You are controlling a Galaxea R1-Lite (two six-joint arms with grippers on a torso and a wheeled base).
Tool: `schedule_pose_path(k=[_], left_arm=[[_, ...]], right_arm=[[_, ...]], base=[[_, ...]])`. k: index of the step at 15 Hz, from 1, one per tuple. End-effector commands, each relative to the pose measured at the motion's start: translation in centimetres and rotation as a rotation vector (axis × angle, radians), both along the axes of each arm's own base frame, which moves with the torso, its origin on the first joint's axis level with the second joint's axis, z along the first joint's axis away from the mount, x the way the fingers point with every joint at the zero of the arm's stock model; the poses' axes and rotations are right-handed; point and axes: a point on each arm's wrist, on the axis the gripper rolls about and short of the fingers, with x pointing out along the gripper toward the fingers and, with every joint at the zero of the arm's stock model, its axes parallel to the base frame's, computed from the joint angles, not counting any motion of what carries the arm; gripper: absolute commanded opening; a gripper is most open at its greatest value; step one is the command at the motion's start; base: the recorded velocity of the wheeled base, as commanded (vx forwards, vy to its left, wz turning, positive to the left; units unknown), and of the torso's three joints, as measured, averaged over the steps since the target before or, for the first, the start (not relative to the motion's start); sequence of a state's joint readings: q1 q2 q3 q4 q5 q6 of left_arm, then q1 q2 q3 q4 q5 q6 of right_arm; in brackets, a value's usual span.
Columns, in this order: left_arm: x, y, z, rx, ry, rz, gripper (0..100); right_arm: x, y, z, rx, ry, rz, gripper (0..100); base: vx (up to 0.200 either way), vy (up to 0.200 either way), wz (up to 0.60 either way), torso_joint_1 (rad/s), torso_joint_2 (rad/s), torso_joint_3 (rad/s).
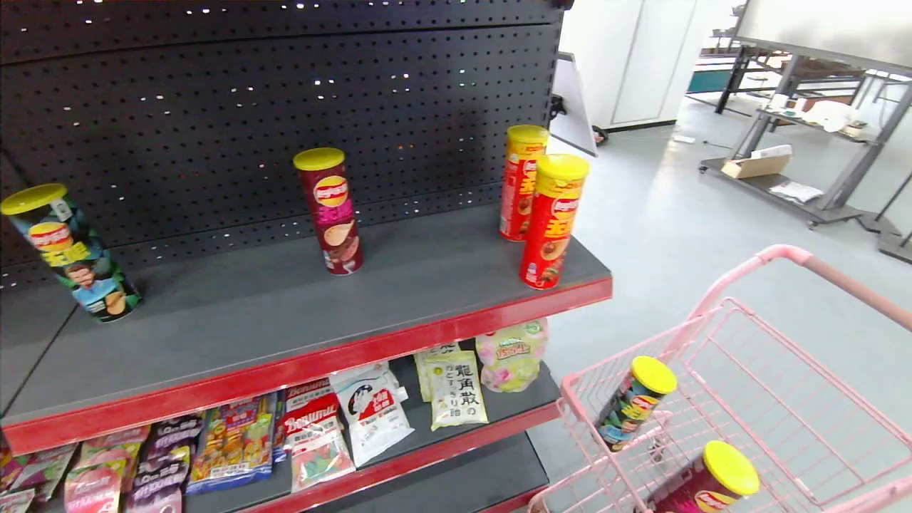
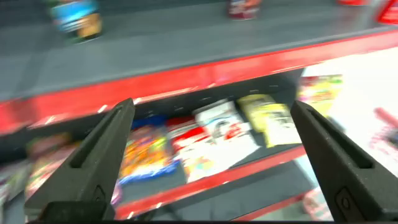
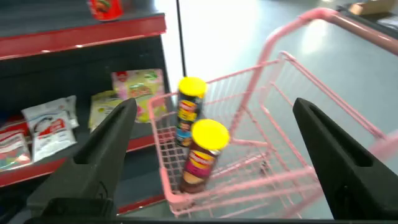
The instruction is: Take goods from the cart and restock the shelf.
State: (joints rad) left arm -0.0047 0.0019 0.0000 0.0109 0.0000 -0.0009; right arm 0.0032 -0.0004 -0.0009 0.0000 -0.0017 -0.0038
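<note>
Status: four of six cans are up on the shelf (image 1: 299,313), roughly two-thirds done by my count.
- Shelf's left end: green can (image 1: 71,253).
- Mid-shelf: maroon can (image 1: 331,210).
- Shelf's right end: red cans (image 1: 554,221), a pair, one just behind the other.
- All are upright, with wide bare board between them, so room isn't the issue.
- Off the shelf's right end and lower: cart (image 1: 784,251) with two cans left to move. A dark patterned can (image 1: 636,402) and a second maroon can (image 1: 705,481) sit close together in the corner nearest the shelf.
- left gripper (image 2: 211,107): fingers spread wide, nothing held, facing the shelf's lower tier.
- right gripper (image 3: 214,106): same spread, empty, facing the cart's cans.
- Around: snack bags (image 1: 370,413) on the shelf's lower tier, and metal racks (image 1: 805,192) well beyond the shelf's right end.
- In the way: the cart's wire walls, and each cart can crowds the other.
</note>
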Motion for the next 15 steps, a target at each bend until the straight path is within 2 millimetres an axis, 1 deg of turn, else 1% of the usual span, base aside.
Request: schedule_pose_path(k=[1, 5, 11, 15], left_arm=[[0.0, 0.0, 0.0, -0.001, 0.0, 0.0, 100], [0.0, 0.0, 0.0, -0.001, 0.0, 0.0, 100], [0.0, 0.0, 0.0, -0.001, 0.0, 0.0, 100], [0.0, 0.0, 0.0, -0.001, 0.0, 0.0, 100]], right_arm=[[0.01, 0.0, -0.02, -0.001, 0.001, 0.0, 100], [0.01, 0.0, -0.02, -0.001, 0.001, 0.0, 100], [0.0, 0.0, 0.02, -0.001, 0.0, 0.0, 100], [0.0, 0.0, 0.02, -0.001, 0.0, 0.0, 100]], base=[[0.0, 0.0, -0.6, 0.002, 0.0, 0.007], [0.0, 0.0, -0.6, 0.004, 0.0, 0.004], [0.0, 0.0, 0.0, 0.0, 0.0, 0.0], [0.0, 0.0, 0.0, -0.128, 0.29, 0.172]])
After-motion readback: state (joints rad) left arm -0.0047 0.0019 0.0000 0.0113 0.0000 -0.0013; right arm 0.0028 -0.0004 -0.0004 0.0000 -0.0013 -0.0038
